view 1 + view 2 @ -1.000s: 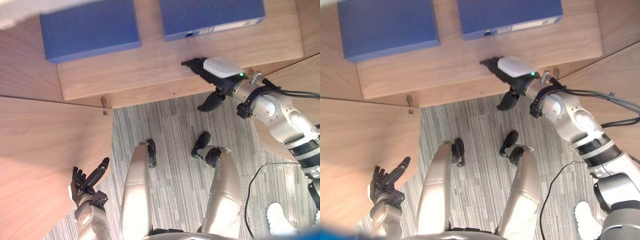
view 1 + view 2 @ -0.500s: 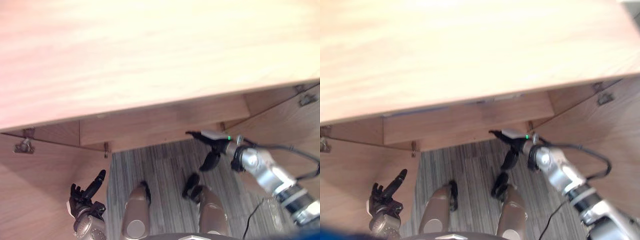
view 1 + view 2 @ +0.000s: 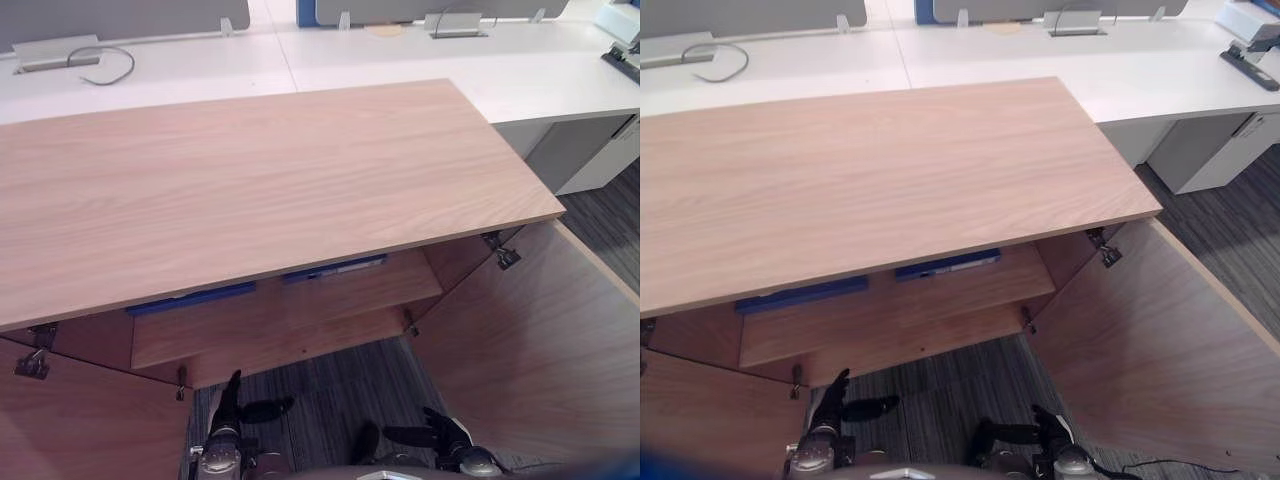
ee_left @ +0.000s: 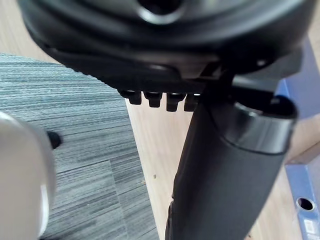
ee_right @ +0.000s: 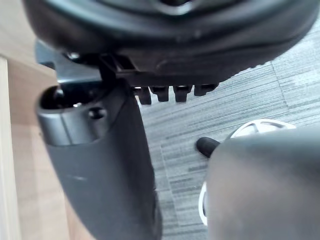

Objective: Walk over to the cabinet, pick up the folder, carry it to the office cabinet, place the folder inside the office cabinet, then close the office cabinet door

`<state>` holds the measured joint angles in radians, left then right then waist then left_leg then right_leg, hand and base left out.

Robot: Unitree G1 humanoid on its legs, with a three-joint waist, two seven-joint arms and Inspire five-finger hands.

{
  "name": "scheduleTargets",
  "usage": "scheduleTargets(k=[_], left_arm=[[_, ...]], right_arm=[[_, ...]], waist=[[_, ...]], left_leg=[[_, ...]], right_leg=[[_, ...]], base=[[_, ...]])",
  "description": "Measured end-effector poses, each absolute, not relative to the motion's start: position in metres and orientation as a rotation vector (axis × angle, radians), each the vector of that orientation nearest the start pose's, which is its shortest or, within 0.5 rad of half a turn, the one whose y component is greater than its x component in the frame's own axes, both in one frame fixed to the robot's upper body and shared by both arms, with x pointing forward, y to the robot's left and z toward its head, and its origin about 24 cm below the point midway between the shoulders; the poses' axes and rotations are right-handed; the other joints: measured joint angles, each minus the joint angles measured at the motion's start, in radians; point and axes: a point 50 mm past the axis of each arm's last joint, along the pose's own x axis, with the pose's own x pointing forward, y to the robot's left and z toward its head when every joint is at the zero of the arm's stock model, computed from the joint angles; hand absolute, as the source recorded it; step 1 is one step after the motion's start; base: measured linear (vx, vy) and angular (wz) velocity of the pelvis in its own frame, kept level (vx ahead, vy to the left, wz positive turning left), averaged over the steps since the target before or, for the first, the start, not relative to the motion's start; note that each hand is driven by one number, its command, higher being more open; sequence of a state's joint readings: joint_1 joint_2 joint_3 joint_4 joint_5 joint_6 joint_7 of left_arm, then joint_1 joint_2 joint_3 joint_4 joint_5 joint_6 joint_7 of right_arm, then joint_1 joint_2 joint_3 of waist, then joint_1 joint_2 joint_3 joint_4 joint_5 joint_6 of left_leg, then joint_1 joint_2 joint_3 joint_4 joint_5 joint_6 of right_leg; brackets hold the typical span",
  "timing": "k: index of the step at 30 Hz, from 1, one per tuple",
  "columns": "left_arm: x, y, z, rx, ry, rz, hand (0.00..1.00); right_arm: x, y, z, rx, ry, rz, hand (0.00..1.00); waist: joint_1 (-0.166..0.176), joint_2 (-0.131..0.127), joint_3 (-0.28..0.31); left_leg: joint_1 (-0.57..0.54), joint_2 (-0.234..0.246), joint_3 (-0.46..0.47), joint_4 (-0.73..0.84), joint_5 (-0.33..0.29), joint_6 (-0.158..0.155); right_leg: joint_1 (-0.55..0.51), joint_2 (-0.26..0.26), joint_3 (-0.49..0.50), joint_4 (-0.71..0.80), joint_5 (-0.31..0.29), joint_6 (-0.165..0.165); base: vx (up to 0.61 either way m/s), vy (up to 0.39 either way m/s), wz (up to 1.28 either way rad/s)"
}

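The right hand (image 3: 435,437) is being pulled back to the bottom edge, fingers loose like the left hand (image 3: 232,405); the blue folder (image 3: 335,269) is being left shelved.

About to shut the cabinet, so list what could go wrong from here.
1. The left hand and right hand hang low and open between the left door and right door, apparently touching neither. A swung door might clip a hand.
2. Both doors stand wide open. Closing only one would leave the blue folders on the shelf exposed.
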<state>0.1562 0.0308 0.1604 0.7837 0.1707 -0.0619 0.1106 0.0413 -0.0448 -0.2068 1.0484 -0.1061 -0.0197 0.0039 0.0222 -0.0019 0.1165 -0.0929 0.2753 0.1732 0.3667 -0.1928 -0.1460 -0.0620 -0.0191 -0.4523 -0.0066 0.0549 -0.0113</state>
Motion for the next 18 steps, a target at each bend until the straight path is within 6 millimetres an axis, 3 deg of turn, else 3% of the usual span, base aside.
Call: scheduleTargets(k=[3,5,9,12,15,18], left_arm=[[0.113,0.189,-0.141,0.145,0.908,0.232,1.0],[0.11,0.181,-0.143,0.147,0.915,0.2,1.0],[0.106,0.176,-0.146,0.136,0.937,0.19,1.0],[0.104,0.179,-0.148,0.134,0.955,0.197,1.0],[0.101,0.178,-0.151,0.131,0.978,0.196,1.0],[0.099,0.173,-0.153,0.106,0.995,0.2,1.0]], right_arm=[[0.105,-0.19,-0.16,0.024,1.074,-0.206,1.0],[0.101,-0.197,-0.16,0.058,1.08,-0.263,1.0],[0.097,-0.205,-0.16,0.105,1.074,-0.337,1.0],[0.089,-0.202,-0.16,0.142,1.071,-0.389,1.0],[0.087,-0.205,-0.159,0.161,1.06,-0.423,1.0],[0.086,-0.209,-0.158,0.165,1.046,-0.458,1.0]], waist=[[0.005,0.008,-0.001],[0.011,0.032,-0.012],[0.009,0.067,-0.036],[0.009,0.035,-0.042],[-0.002,0.035,-0.051],[-0.006,0.051,-0.056]], left_leg=[[-0.001,0.007,-0.011,0.101,-0.007,-0.004],[0.004,-0.012,-0.09,0.129,-0.059,-0.01],[0.069,-0.029,-0.124,0.016,-0.155,0.008],[0.104,-0.075,-0.05,-0.02,-0.14,0.033],[0.154,-0.129,0.022,-0.102,-0.108,0.056],[0.181,-0.153,0.059,-0.142,-0.094,0.066]], right_leg=[[0.037,0.007,0.035,0.0,0.0,-0.002],[0.039,0.019,0.08,-0.002,0.0,0.007],[0.008,0.053,0.178,-0.006,0.04,0.03],[0.006,0.025,0.258,-0.043,0.093,0.037],[-0.013,-0.01,0.329,-0.061,0.12,0.054],[-0.029,-0.021,0.368,-0.061,0.127,0.062]], base=[[-0.03,0.005,-0.29],[-0.05,0.117,-0.42],[-0.04,0.196,-0.57],[-0.05,0.181,-0.59],[-0.01,0.187,-0.59],[0.02,0.096,-0.39]])
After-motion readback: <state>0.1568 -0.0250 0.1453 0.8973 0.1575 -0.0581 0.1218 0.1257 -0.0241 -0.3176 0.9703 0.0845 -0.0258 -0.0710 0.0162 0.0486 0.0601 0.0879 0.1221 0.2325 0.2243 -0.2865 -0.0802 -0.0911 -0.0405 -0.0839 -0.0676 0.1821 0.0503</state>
